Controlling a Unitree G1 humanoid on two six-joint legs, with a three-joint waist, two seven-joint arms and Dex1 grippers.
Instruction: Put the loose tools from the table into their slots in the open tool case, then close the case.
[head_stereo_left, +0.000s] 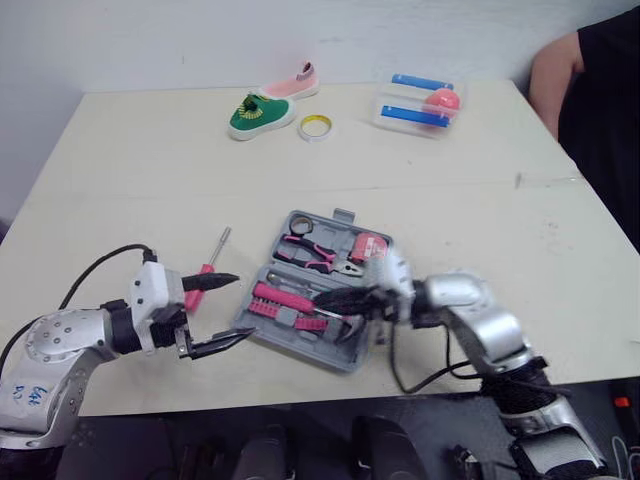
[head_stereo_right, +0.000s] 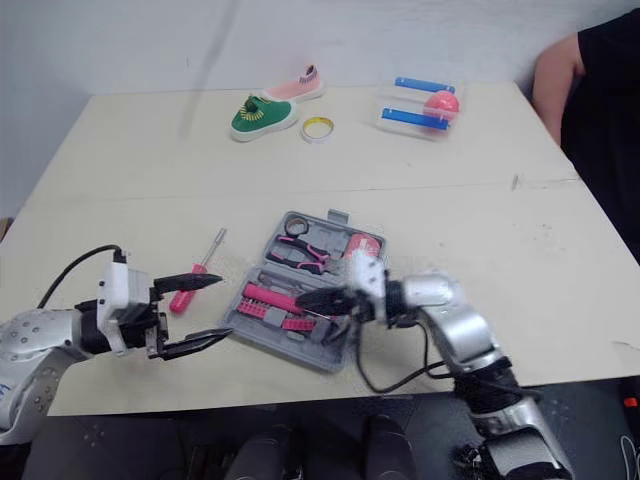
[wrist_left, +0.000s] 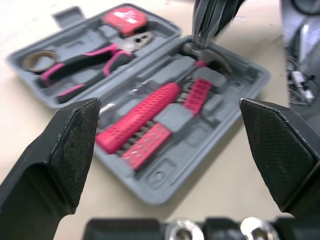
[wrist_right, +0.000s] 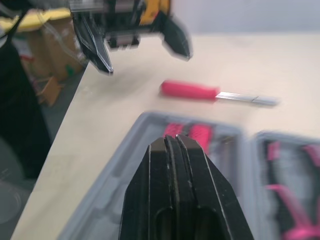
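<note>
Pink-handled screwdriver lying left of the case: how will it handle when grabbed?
The pink-handled steel screwdriver is likely rigid. Its round handle lies flat on the beige table, so a nudge may roll it. The thin shaft probably makes it handle-heavy.

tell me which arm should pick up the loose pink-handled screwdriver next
Left. The left gripper is open and close beside the screwdriver, on the same side of the tool case. The right gripper is shut over the case, so the case lies between it and the screwdriver.

The table (head_stereo_left: 150, 180) is overlooked from the head by 2 eyes; the tool case (wrist_left: 155, 190) is framed closely beyond both wrists' fingers (wrist_left: 60, 150).
</note>
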